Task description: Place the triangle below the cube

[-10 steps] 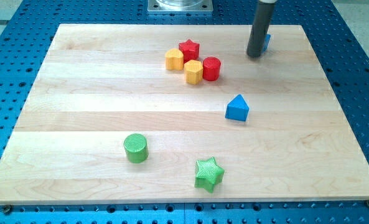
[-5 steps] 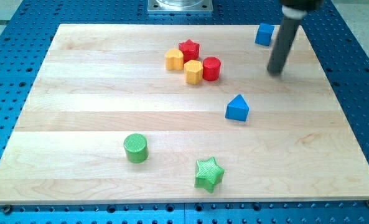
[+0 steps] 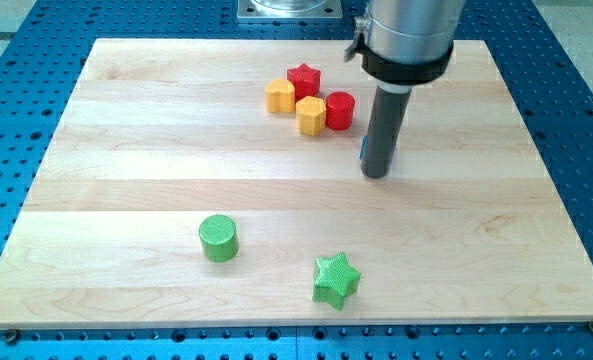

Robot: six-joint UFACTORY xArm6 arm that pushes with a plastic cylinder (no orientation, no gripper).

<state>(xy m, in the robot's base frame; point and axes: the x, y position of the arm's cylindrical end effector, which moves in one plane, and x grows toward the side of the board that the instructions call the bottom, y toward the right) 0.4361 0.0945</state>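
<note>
My tip (image 3: 376,174) rests on the wooden board right of its centre. The rod stands in front of the blue triangle (image 3: 363,152) and hides nearly all of it; only a thin blue sliver shows at the rod's left side. The blue cube does not show; the arm's wide grey body covers the top right of the board.
A cluster sits left of the rod near the view's top: a red star (image 3: 303,77), a yellow block (image 3: 280,95), a second yellow block (image 3: 311,115) and a red cylinder (image 3: 340,109). A green cylinder (image 3: 218,238) and a green star (image 3: 336,279) lie near the view's bottom.
The rod has moved from beside the blue cube at the top right, down and left, to the blue triangle. It now covers the triangle, and the arm body hides the cube.
</note>
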